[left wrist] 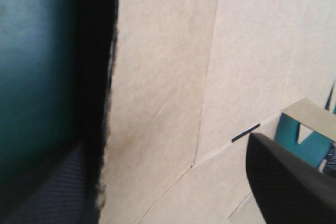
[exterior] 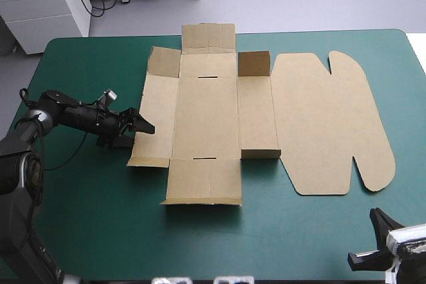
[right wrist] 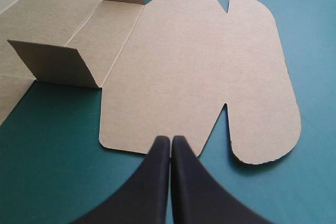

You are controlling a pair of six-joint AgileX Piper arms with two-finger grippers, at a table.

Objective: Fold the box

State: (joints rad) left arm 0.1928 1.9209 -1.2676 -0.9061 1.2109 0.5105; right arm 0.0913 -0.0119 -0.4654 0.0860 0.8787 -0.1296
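The brown box [exterior: 206, 118] lies as a cut sheet in the middle of the teal-green table, its rounded lid [exterior: 333, 124] flat to the right. Two small tabs [exterior: 253, 63] beside the lid stand raised. My left gripper [exterior: 138, 134] is at the sheet's left edge, open, and that edge of the box [left wrist: 173, 77] runs between its fingers [left wrist: 283, 182]. Near the table's front right corner my right gripper [exterior: 379, 221] is shut, off the board. In the right wrist view the gripper's [right wrist: 170, 140] tips point at the lid's [right wrist: 199, 66] near edge, with a raised tab [right wrist: 52, 66] beyond.
Bare teal-green cover [exterior: 100, 211] runs along the front and left of the box. The table's front edge lies just behind my right gripper. A white cabinet [exterior: 40, 4] stands beyond the far left corner.
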